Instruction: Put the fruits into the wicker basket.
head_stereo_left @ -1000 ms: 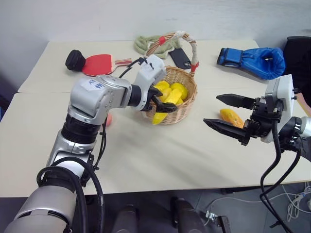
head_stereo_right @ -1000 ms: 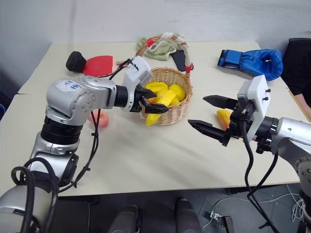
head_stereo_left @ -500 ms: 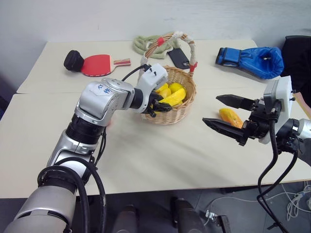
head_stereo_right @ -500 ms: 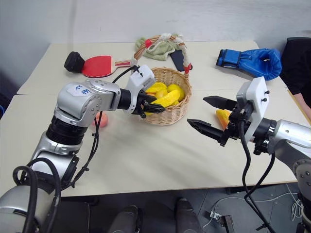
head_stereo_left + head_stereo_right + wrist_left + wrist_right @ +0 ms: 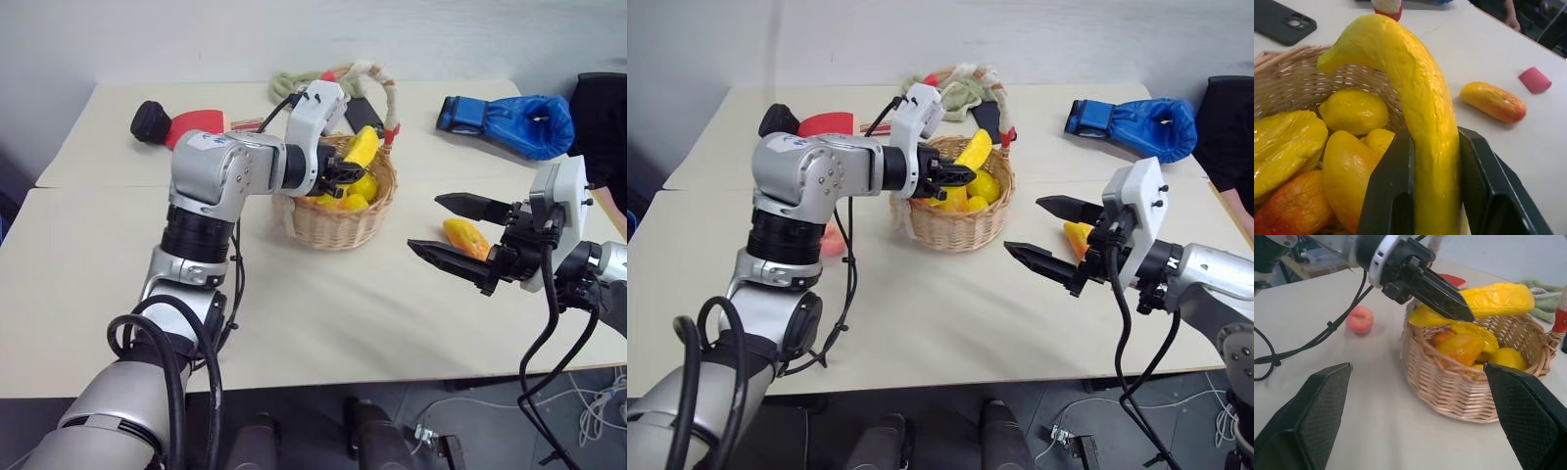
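Note:
My left gripper (image 5: 353, 168) is shut on the long yellow banana (image 5: 361, 147) and holds it tilted just above the wicker basket (image 5: 338, 220); the black fingers (image 5: 1391, 186) clamp its lower half. Several yellow and orange fruits (image 5: 1354, 110) lie inside the basket. The orange-yellow mango (image 5: 465, 235) rests on the table to the basket's right, just behind my right gripper (image 5: 424, 222), which hangs open and empty above the table. The pink-orange peach (image 5: 831, 238) sits on the table left of the basket, partly behind my left arm.
A blue boxing glove (image 5: 509, 119) lies at the back right, a red paddle (image 5: 181, 125) at the back left, a green cloth (image 5: 294, 86) and a black phone (image 5: 1283, 23) behind the basket. A small pink block (image 5: 1534, 80) lies beyond the mango.
My left gripper has shut on the banana that hung over the basket's front rim and lifted it up over the basket, turning it. The right arm has not moved.

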You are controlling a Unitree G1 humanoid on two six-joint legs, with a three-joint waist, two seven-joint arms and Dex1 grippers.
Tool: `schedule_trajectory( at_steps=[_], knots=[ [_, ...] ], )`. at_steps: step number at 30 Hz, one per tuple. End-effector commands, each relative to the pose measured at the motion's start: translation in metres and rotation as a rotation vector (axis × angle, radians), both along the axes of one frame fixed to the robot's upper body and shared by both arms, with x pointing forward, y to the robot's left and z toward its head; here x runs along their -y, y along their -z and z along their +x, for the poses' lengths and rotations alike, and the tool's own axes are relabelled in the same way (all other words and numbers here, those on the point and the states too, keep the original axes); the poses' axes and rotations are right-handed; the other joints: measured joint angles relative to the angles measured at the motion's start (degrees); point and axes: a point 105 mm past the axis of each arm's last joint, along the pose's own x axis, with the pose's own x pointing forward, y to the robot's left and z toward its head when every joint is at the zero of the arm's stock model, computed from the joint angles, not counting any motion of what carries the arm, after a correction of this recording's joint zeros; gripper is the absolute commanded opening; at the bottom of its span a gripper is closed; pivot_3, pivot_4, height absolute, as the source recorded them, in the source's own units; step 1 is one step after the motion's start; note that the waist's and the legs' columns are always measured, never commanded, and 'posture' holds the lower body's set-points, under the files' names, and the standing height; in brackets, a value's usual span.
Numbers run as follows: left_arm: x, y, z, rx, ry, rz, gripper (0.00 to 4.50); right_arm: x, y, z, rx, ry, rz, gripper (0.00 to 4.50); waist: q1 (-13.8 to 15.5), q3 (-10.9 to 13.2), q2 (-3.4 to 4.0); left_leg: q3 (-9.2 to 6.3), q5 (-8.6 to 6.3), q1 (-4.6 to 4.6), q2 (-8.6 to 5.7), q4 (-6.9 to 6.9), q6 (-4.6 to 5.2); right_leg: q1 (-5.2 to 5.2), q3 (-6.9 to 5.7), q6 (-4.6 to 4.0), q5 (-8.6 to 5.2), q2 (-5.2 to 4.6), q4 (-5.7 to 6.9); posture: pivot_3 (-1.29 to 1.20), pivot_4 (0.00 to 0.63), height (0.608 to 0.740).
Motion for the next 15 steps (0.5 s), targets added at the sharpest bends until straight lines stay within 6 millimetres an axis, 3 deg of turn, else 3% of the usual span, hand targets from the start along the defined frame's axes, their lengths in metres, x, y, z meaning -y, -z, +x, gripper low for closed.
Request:
schedule_trajectory(
  at_steps=[1, 5, 6, 12, 13, 15],
  knots=[
    [0.004, -0.011, 0.007, 0.067, -0.037, 0.003, 0.87, -0.005, -0.007, -0.003, 0.045, -0.018, 0.005, 4.50, -0.01, 0.00, 0.00, 0.00, 0.00, 0.00, 0.00, 0.00, 0.00, 0.00, 0.00, 0.00, 0.00, 0.00, 0.00, 0.00, 0.150, 0.740],
    [0.005, -0.002, 0.004, 0.052, -0.029, 0.020, 0.87, -0.004, -0.008, -0.003, 0.049, -0.011, 0.012, 4.50, 0.04, 0.00, 0.00, 0.00, 0.01, 0.01, 0.00, 0.00, -0.02, 0.00, 0.00, 0.00, 0.00, 0.00, 0.02, 0.00, 0.150, 0.740],
    [0.005, -0.003, 0.000, 0.047, -0.015, 0.018, 1.58, -0.004, -0.007, -0.004, 0.047, -0.012, 0.011, 4.50, 0.04, 0.00, 0.00, 0.01, 0.01, 0.01, 0.00, 0.00, -0.02, 0.00, 0.01, 0.00, 0.00, 0.00, 0.02, 0.00, 0.150, 0.740],
    [-0.005, -0.007, -0.027, 0.017, 0.103, -0.009, 3.40, -0.003, -0.004, -0.003, 0.035, -0.017, 0.014, 4.50, -0.11, 0.00, 0.00, 0.00, 0.01, -0.01, 0.00, -0.01, -0.02, -0.01, 0.01, 0.00, 0.00, 0.00, 0.02, 0.00, 0.150, 0.740],
    [-0.006, -0.008, -0.032, 0.021, 0.127, -0.012, 3.67, -0.004, -0.004, -0.002, 0.033, -0.020, 0.016, 4.50, -0.09, 0.00, 0.00, 0.00, 0.01, 0.00, 0.01, -0.01, -0.02, -0.02, 0.01, 0.00, 0.00, 0.00, 0.03, 0.00, 0.150, 0.740],
    [-0.012, -0.008, -0.042, 0.023, 0.157, -0.004, 3.67, -0.005, -0.003, -0.001, 0.029, -0.028, 0.017, 4.50, -0.09, 0.00, 0.00, -0.01, 0.01, 0.00, 0.01, -0.01, -0.03, -0.02, 0.01, 0.00, 0.00, 0.00, 0.04, 0.00, 0.150, 0.740]
  ],
)
